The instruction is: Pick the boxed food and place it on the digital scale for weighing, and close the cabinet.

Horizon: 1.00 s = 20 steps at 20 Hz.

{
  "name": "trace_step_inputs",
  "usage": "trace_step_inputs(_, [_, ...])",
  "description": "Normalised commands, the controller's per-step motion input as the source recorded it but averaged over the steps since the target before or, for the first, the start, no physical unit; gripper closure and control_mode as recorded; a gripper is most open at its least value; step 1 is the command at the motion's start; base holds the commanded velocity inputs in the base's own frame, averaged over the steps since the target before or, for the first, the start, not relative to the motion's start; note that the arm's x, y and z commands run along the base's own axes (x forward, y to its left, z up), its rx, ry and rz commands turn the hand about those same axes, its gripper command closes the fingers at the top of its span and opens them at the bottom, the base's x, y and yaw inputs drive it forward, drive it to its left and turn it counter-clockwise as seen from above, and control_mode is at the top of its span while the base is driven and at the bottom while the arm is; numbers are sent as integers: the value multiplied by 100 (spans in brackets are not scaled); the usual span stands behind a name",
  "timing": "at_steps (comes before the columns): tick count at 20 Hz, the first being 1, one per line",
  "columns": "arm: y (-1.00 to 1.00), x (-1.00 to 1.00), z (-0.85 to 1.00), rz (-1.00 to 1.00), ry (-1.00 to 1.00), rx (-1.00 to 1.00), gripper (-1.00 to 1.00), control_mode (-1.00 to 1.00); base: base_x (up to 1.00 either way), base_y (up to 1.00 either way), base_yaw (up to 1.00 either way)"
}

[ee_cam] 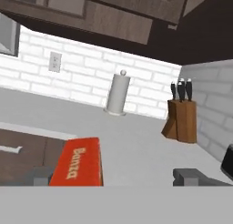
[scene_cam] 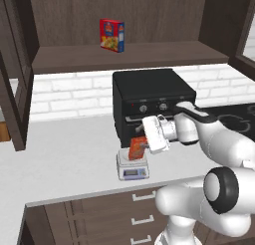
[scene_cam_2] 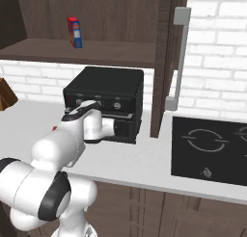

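Note:
The boxed food, a narrow orange-red box, rests on the digital scale, leaning a little, in front of the black oven. My gripper sits just right of the box, pointing left at it. In the hand view the box lies close to the left fingertip, and the gripper is open, with a wide gap across to the right fingertip. The cabinet above the counter stands open, one door swung out at the left and the other door with its silver handle at the right.
A red-and-blue box stands on the cabinet shelf. The black oven is right behind the scale. A cooktop lies to the right. A knife block and a paper towel roll stand at the counter's far left. Drawers run below.

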Motion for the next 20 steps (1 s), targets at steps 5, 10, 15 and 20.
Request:
trace_step_inputs(5, [0, 29, -1, -13, 0, 0, -100, -100, 0, 0, 0])
trace_step_inputs(10, [-2, 12, 0, -10, -2, 0, -100, -100, 0, 0, 0])
trace_step_inputs(15, [-29, -11, 15, -4, -1, 0, -100, -100, 0, 0, 0])
trace_step_inputs(20, [-36, 0, 14, -4, 0, 0, -100, -100, 0, 0, 0])
